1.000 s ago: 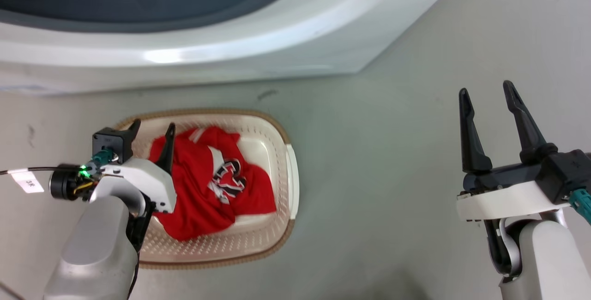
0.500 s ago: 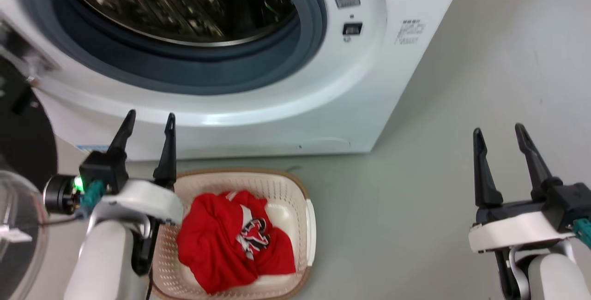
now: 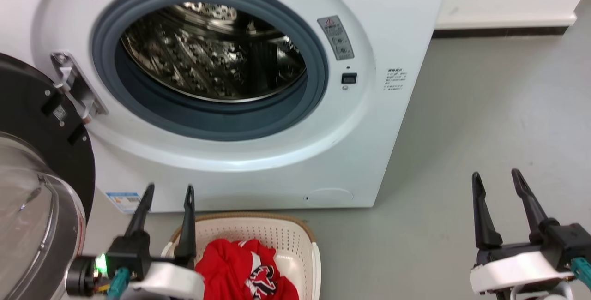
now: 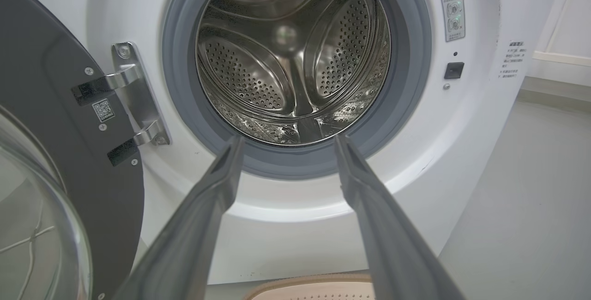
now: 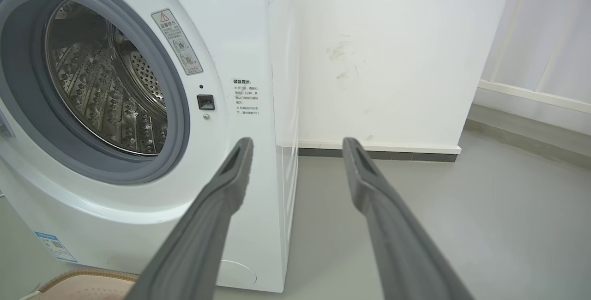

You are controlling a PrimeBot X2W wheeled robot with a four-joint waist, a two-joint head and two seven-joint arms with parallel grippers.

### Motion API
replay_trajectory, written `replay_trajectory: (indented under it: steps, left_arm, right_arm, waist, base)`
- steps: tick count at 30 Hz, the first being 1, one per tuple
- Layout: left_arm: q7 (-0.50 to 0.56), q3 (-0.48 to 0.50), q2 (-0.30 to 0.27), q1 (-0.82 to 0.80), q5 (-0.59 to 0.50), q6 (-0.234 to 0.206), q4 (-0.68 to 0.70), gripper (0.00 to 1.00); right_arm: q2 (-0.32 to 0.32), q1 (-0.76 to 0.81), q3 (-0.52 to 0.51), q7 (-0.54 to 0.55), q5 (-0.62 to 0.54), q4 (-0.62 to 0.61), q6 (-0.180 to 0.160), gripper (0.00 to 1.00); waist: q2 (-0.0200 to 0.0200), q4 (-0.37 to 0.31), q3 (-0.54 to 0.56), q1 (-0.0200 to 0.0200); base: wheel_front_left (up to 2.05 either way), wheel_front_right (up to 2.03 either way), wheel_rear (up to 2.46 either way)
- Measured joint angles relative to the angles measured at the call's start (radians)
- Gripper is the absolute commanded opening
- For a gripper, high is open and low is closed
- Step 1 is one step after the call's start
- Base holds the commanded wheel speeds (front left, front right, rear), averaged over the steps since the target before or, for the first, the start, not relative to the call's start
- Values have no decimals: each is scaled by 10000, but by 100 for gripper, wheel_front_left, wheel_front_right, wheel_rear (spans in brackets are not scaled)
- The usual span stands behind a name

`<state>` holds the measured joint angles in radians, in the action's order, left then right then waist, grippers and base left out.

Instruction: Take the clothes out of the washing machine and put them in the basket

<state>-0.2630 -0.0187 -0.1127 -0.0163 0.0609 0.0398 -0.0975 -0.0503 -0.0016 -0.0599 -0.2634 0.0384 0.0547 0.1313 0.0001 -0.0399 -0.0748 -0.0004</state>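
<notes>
Released and holding nothing, the left claw stands with its two dark fingers parted, its base cut off by the head view's bottom edge. Just to its right sits the basket, cut by the same edge, with the red clothes bunched inside. Black, white-edged numerals show on them, too crumpled to read. The right claw is likewise parted and bare, well apart over the grey floor.

Beyond the left claw's tips rises the washing machine, its door swung open to the left. The left wrist view looks straight into the perforated drum, which the head view catches slanted and glare-streaked. A QR label sits on the door frame. The warning sticker carries a red triangle, but its print, like the side label, is too small to read.
</notes>
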Motion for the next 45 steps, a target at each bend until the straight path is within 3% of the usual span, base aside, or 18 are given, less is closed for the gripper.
replay_trajectory:
  steps: [14, 45]
  left_arm:
    - [0, 109, 322, 995, -263, -157, 102, 100]
    - [0, 128, 449, 925, -581, -343, -194, 100]
  right_arm:
    - [-2, 732, 40, 0, 17, -46, -2, 100]
    - [-2, 728, 224, 0, -117, 12, -2, 100]
  waist:
    - [0, -158, 852, 2]
    - [0, -241, 809, 3]
  base:
    - [0, 0, 0]
    - [0, 0, 0]
